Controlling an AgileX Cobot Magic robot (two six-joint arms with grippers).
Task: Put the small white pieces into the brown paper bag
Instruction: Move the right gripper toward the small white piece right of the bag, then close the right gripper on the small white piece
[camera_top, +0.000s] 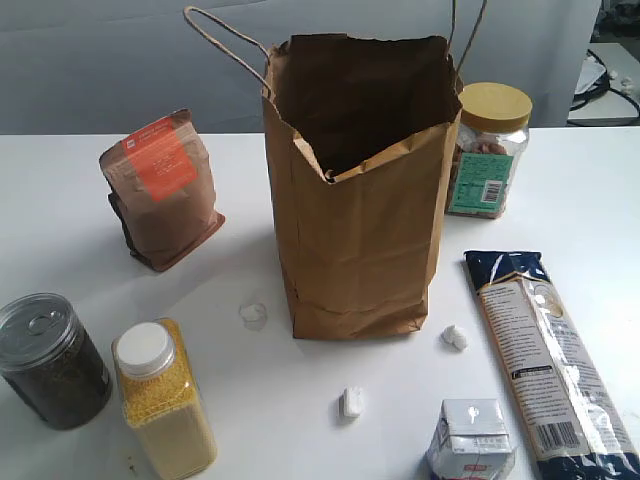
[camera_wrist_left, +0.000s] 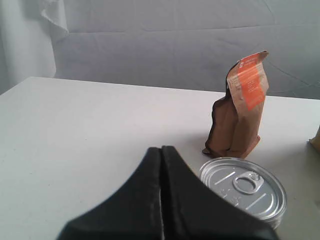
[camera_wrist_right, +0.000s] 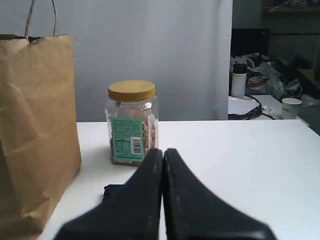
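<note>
While level, both end effectors (camera_wrist_left: 161, 149) (camera_wrist_right: 163, 150) closed.

Robot lab test bench, not a home or shop.
A white table (camera_top: 60, 190) stands before a plain grey backdrop (camera_top: 100, 60), with groceries (camera_top: 165, 190) staged around the bag (camera_top: 360, 200). Right of the bag, past the table's end, a cluttered bench (camera_wrist_right: 237, 106) carries cables (camera_wrist_right: 256, 108), a flask (camera_wrist_right: 239, 80) and a cup (camera_wrist_right: 290, 107).
</note>
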